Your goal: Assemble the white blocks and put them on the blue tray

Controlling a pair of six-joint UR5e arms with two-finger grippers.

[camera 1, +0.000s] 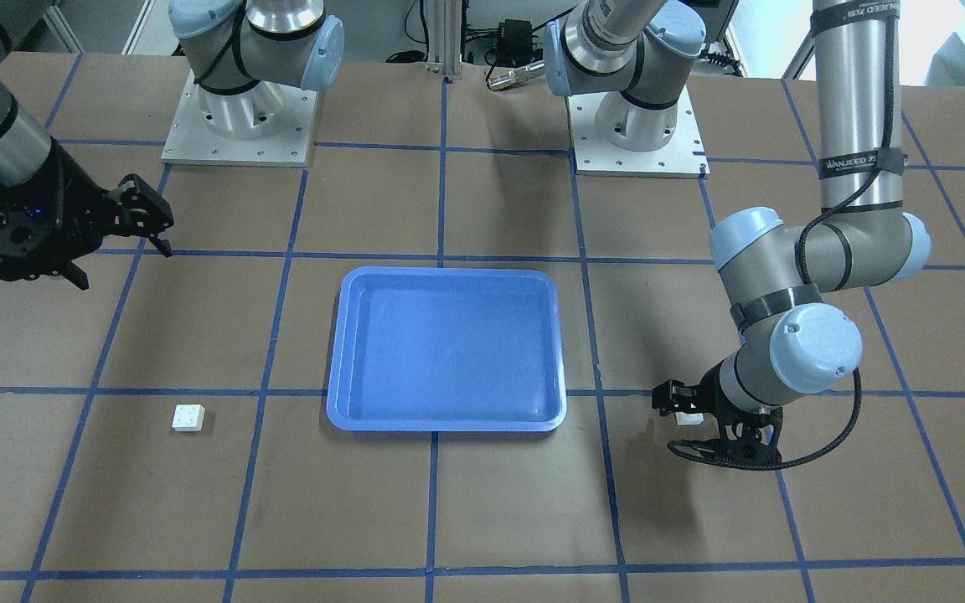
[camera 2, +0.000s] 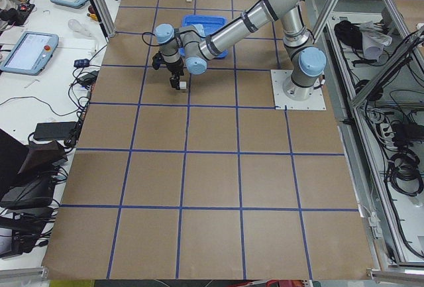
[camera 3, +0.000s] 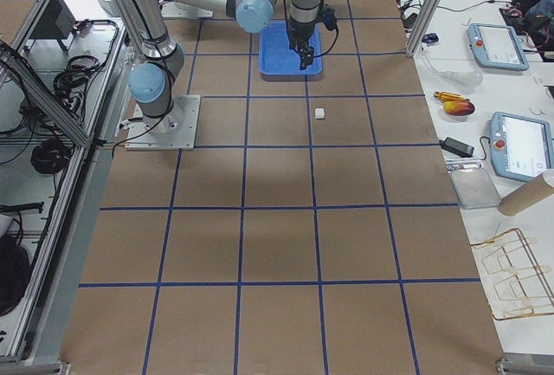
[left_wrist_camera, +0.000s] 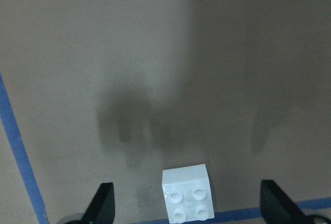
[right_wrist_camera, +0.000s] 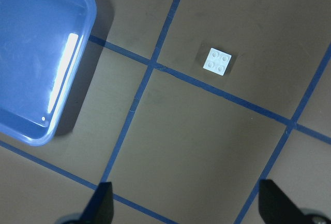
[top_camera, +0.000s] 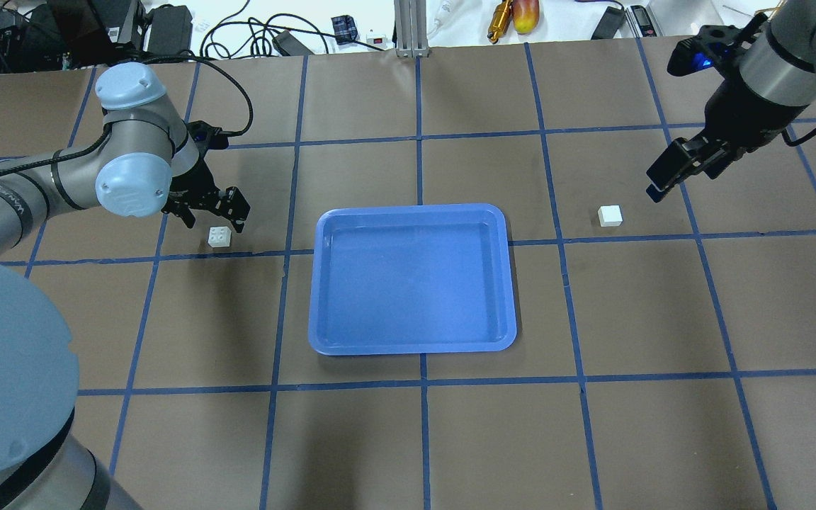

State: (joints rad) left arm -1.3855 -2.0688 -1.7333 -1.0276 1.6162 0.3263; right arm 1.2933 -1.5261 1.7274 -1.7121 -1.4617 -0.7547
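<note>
One white block [top_camera: 219,236] lies left of the blue tray [top_camera: 414,280], studs up. My left gripper [top_camera: 213,221] is open and low over it. In the left wrist view the block [left_wrist_camera: 187,192] sits between the spread fingertips [left_wrist_camera: 103,203] and touches neither. In the front view the left gripper [camera 1: 683,429] straddles this block [camera 1: 688,418]. The other white block [top_camera: 610,215] lies right of the tray; it also shows in the right wrist view [right_wrist_camera: 217,61]. My right gripper [top_camera: 666,177] is open and empty, raised on the near side of that block.
The blue tray [camera 1: 447,347] is empty, and its corner shows in the right wrist view [right_wrist_camera: 31,53]. The table is brown with blue tape lines. Cables and tools [top_camera: 514,14] lie past its far edge. The arm bases [camera 1: 239,117] stand at the robot's side.
</note>
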